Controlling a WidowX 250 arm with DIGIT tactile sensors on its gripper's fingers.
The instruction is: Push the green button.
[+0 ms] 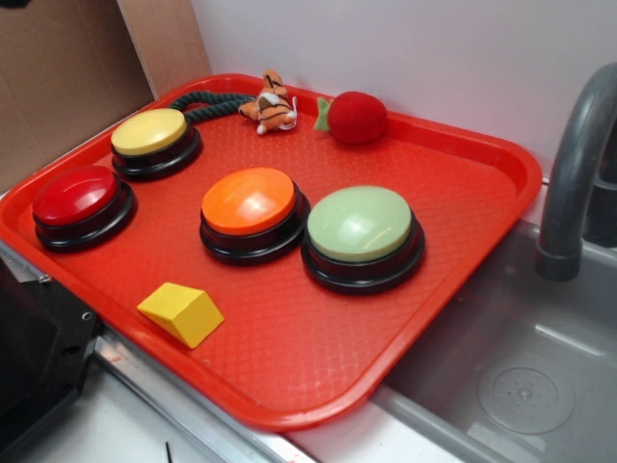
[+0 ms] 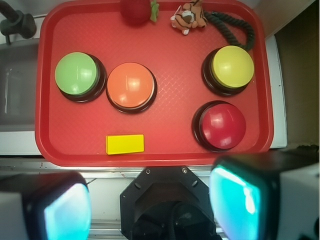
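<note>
Filling most of both views, a red tray with a textured floor sits beside a grey sink, whose curved faucet rises at the right edge of the exterior view. No brand, label or writing can be read on anything.

On the tray stand four round push buttons on black bases. In the exterior view the green button is the rightmost and slightly the largest, on the side nearest the sink; its pale domed top faces straight up, and being round it has no long axis. Just beside it to the left, bases nearly touching, is the orange button. Farther left are the yellow button, toward the far side, and the red button, near the left rim.

Along the far rim lie a dark rope loop, a small striped tiger toy and a red plush strawberry. A yellow wedge block rests near the front rim, well apart from the green button. Nothing lies over the green button's top.

In the wrist view the gripper hangs off the near edge of the tray, its two blurred fingers spread wide at the bottom corners, holding nothing
</note>
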